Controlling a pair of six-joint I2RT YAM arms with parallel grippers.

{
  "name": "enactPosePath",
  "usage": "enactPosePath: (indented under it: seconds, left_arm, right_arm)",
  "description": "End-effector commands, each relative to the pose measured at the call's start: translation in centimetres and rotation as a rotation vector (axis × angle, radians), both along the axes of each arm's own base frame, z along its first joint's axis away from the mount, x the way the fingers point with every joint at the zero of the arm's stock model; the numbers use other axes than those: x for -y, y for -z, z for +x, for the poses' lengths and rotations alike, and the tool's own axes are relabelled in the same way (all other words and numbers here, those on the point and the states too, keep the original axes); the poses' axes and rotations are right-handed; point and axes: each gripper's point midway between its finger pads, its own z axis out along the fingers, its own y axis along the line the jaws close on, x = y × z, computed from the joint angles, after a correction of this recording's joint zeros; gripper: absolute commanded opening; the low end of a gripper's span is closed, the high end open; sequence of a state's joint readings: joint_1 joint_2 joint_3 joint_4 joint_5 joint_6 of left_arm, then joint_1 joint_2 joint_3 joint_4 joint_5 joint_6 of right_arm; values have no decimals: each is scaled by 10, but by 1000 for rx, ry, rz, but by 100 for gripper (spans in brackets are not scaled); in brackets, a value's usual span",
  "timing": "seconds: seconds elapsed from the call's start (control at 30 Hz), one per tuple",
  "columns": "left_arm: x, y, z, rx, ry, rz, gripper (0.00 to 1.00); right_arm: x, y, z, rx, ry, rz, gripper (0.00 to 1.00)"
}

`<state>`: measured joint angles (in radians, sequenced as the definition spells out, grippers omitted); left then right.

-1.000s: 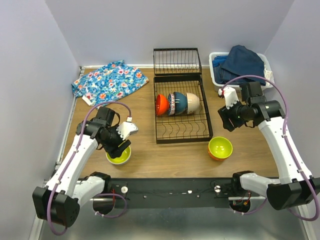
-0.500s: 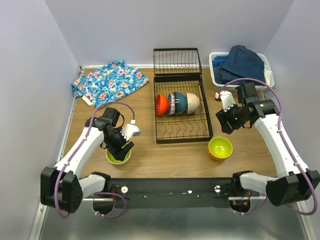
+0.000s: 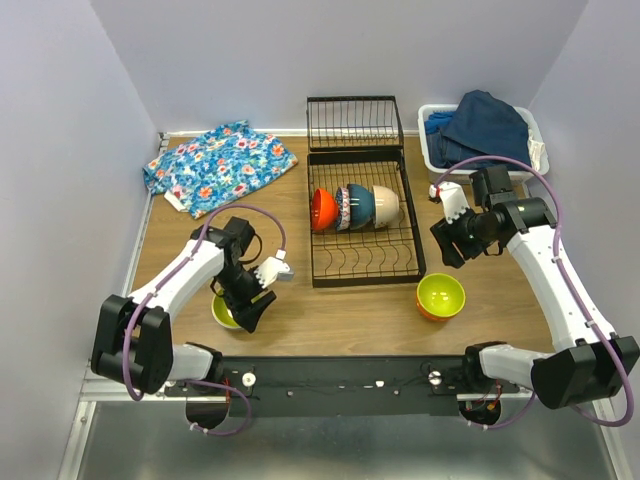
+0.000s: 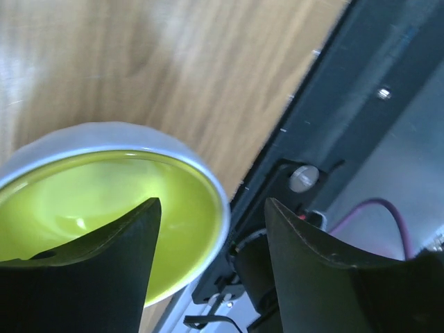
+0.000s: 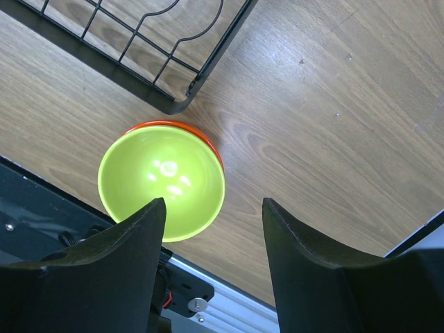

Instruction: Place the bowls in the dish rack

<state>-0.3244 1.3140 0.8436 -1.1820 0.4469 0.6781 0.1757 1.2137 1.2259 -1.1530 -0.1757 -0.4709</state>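
Observation:
A yellow-green bowl [image 3: 221, 313] with a pale rim sits on the table at the near left; it also shows in the left wrist view [image 4: 104, 201]. My left gripper [image 3: 250, 306] is open, low over the bowl's near-right rim; in its wrist view [image 4: 211, 203] one finger is inside the bowl and one outside. An orange bowl with a lime-green inside [image 3: 440, 296] [image 5: 161, 182] sits near the rack's front right corner. My right gripper [image 3: 450, 242] [image 5: 213, 202] is open and empty, high above it. The black dish rack [image 3: 400, 262] holds red-orange [image 3: 322, 209], blue-white patterned [image 3: 343, 207], dark blue [image 3: 360, 205] and beige [image 3: 387, 205] bowls on edge.
The rack's hinged wire end panel [image 3: 354, 122] stands at its far end. A floral cloth [image 3: 220, 163] lies at the back left. A white bin of blue clothes [image 3: 480, 130] stands at the back right. A black rail [image 3: 340, 375] runs along the near edge.
My left gripper has swung round from the far side of the yellow-green bowl to its near-right rim and dropped lower. My right gripper has barely shifted.

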Motion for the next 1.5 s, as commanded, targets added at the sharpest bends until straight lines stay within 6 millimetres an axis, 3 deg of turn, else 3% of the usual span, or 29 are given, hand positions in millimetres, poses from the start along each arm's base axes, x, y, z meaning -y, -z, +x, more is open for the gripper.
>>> enactPosePath:
  seconds: [0.0, 0.17, 0.27, 0.33, 0.57, 0.73, 0.77, 0.93, 1.07, 1.33, 1.37, 1.47]
  left_arm:
    - [11, -23, -17, -68, 88, -81, 68]
    - [17, -35, -24, -112, 120, -121, 61]
    - [20, -37, -24, -113, 112, -134, 62]
    - [18, -28, -9, -47, 58, -85, 65]
    - [10, -3, 2, -19, 62, 0, 69]
    - [22, -6, -22, -201, 100, -22, 57]
    - [26, -8, -26, -201, 130, -26, 50]
    - [31, -26, -34, -210, 155, -79, 46]
    - [34, -37, -34, -207, 163, -106, 41]
    - [37, -39, -34, -211, 167, -122, 25]
    - [36, -38, -34, -210, 163, -115, 26]
    - [33, -34, -26, -157, 150, -84, 41]
  right_arm:
    - [-1, 0, -3, 9, -13, 3, 66]
    - [0, 1, -2, 11, -15, 0, 66]
    - [-1, 0, -1, 16, -17, 2, 66]
    - [-1, 0, -1, 16, -17, 5, 66]
    - [0, 3, -3, 9, -13, 1, 66]
    - [1, 4, -6, 10, -12, -5, 66]
    - [1, 4, -6, 10, -11, -4, 66]
    - [2, 5, -8, 13, -10, -6, 66]
    - [2, 5, -6, 23, -8, -8, 66]
    - [3, 6, -7, 21, -7, -8, 66]
    - [3, 6, -7, 23, -6, -9, 66]
    - [3, 7, -9, 23, -3, -8, 66]
